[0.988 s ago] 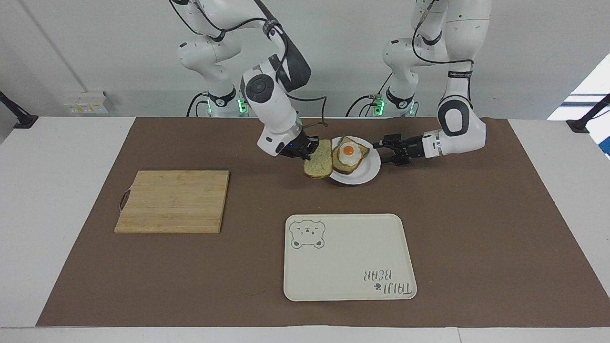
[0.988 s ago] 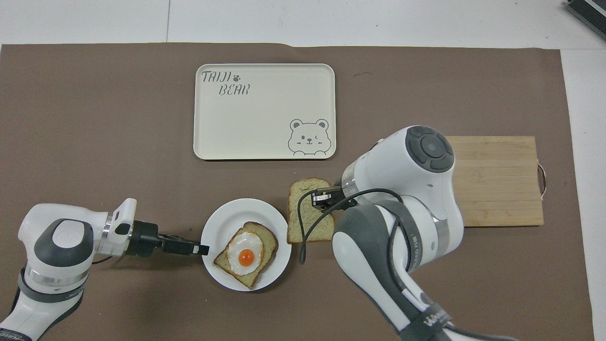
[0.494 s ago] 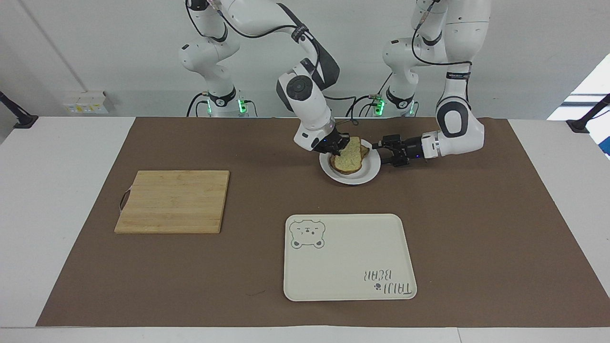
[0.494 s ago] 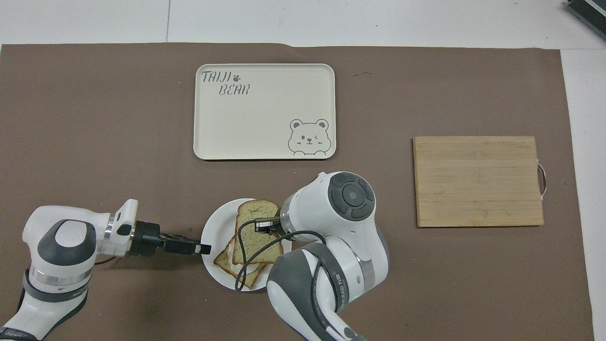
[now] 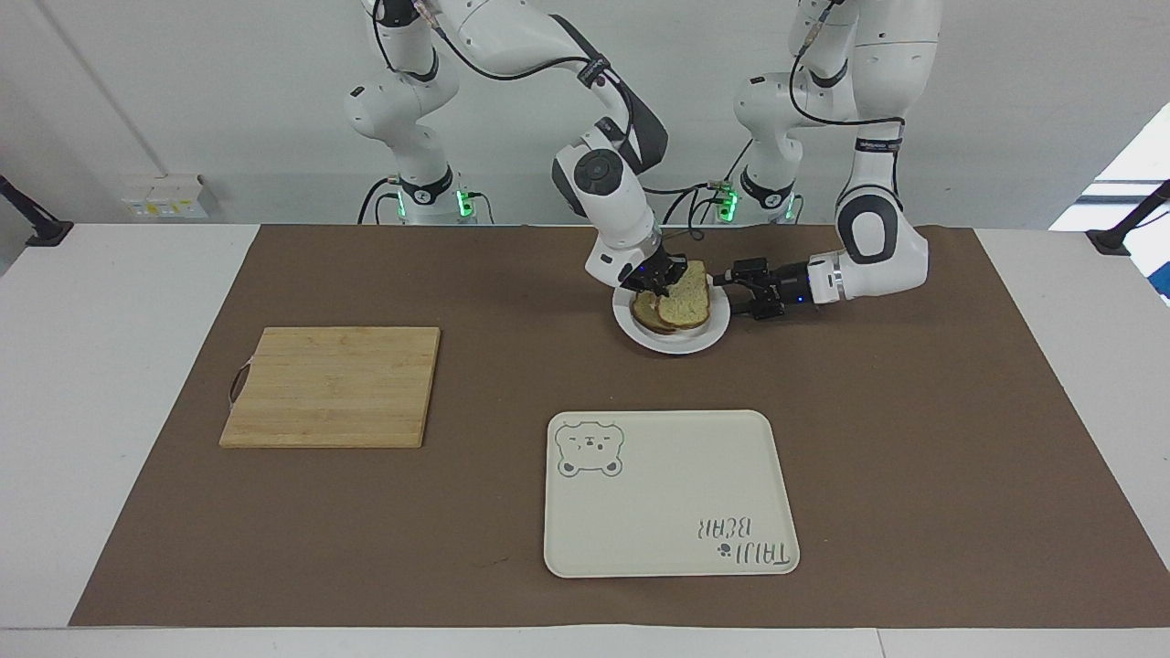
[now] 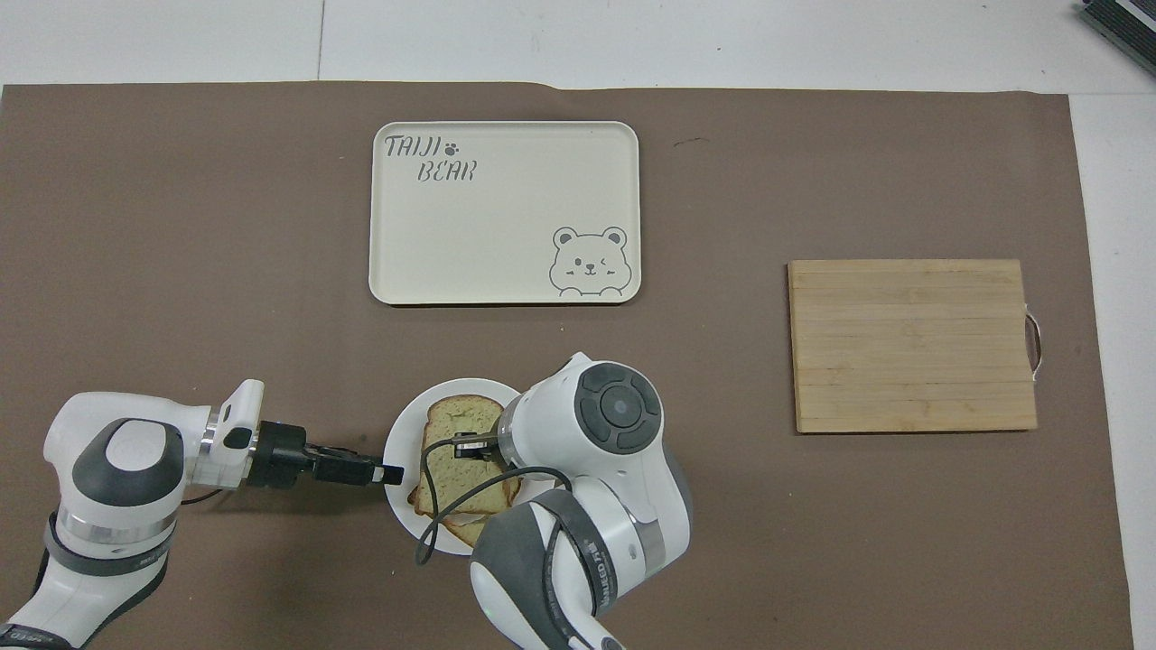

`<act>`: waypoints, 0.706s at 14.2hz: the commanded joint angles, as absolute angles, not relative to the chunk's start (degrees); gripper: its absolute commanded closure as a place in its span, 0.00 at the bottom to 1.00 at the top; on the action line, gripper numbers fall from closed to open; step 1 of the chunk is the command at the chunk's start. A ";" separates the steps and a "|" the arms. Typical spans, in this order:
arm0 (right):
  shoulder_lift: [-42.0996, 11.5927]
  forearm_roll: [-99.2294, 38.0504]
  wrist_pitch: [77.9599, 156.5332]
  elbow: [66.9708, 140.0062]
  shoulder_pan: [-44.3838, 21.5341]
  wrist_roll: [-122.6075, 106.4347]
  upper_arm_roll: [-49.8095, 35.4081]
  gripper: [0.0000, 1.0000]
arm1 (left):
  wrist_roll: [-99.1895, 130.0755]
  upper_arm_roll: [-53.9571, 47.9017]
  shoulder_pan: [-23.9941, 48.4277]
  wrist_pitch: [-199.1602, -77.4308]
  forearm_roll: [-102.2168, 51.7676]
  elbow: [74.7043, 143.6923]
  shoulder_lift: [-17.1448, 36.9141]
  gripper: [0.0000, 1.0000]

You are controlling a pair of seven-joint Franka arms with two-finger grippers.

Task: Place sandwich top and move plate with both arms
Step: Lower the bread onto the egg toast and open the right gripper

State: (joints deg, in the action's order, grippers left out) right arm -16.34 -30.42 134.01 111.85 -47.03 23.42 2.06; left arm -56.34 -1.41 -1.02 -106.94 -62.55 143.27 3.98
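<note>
The sandwich top (image 5: 687, 302), a pale speckled slice with a brown crust, is held over the egg-topped slice (image 5: 645, 315) on the white plate (image 5: 678, 343). It covers the egg. My right gripper (image 5: 664, 276) is shut on the slice. In the overhead view the sandwich top (image 6: 459, 422) lies over the plate (image 6: 397, 449), with the right gripper (image 6: 470, 445) on it. My left gripper (image 5: 737, 289) lies level at the plate's rim toward the left arm's end, and it also shows in the overhead view (image 6: 386, 473).
A cream tray with a bear drawing (image 5: 670, 493) lies farther from the robots than the plate. A wooden cutting board (image 5: 331, 387) lies toward the right arm's end. A brown mat (image 5: 914, 439) covers the table.
My right gripper has carried the sandwich top from beside the plate to over the egg slice, hiding the egg. The left arm has stayed at the plate's rim.
</note>
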 commanded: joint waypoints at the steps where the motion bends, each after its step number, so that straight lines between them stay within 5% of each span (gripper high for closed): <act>1: -14.85 -31.82 134.56 114.17 -49.38 23.55 2.37 1.00 | -57.83 -1.49 -0.97 -107.93 -63.98 144.14 3.96 0.01; 5: -15.12 -31.82 134.30 114.26 -48.87 23.38 2.37 1.00 | -57.83 -1.49 -0.97 -107.93 -63.98 144.14 3.96 0.01; 6: -15.20 -31.82 133.95 114.00 -48.69 23.38 2.37 0.85 | -57.92 -1.49 -0.97 -107.93 -63.90 144.14 3.96 0.01; 7: -15.29 -31.82 133.95 113.91 -48.52 23.29 2.37 0.48 | -57.92 -1.49 -0.97 -107.93 -63.98 144.05 3.96 0.01; 8: -15.29 -31.38 133.95 113.91 -48.52 23.12 2.37 0.00 | -57.92 -1.49 -0.97 -107.93 -63.90 144.14 3.96 0.01; 10: -15.64 -30.85 134.03 113.29 -48.34 22.85 2.46 0.00 | -57.92 -1.49 -0.97 -107.76 -63.90 143.96 3.96 0.01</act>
